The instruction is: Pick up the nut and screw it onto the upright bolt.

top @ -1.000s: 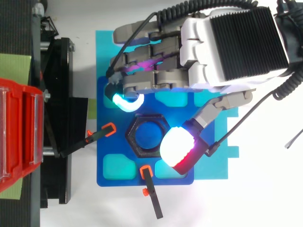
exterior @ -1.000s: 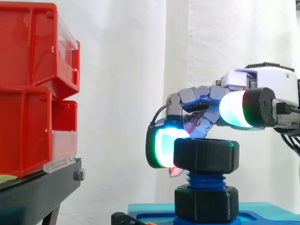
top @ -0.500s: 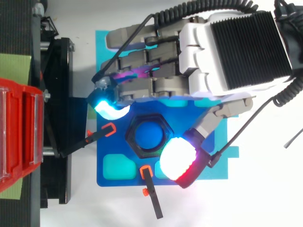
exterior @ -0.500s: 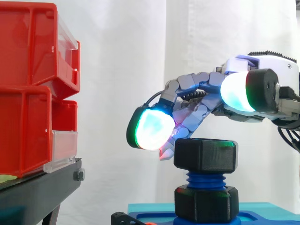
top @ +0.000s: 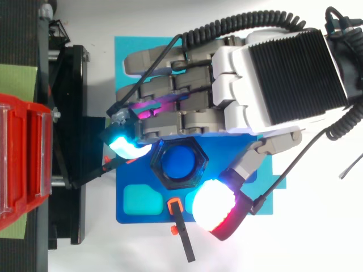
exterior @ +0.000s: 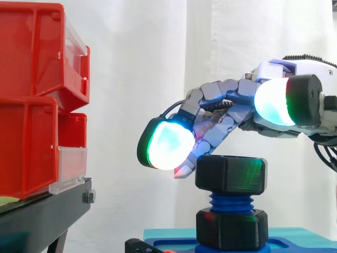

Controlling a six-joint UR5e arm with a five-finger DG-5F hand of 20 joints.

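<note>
While hovering with fingers loosely spread and gripping nothing, the hand (top: 266,73) is hanging just above the black nut (exterior: 230,174), which is sitting threaded on the upright blue bolt (exterior: 230,202). Well beyond the fingertips (exterior: 166,145), stacked red bins (exterior: 31,105) are sitting on a black stand (exterior: 42,216), hiding their contents.

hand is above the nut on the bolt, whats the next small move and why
Probably lower the hand and close its fingers round the nut to turn it down. The fingers stand open above and beside the nut without gripping it, and blue thread of the bolt shows between it and the lower nut.
</note>
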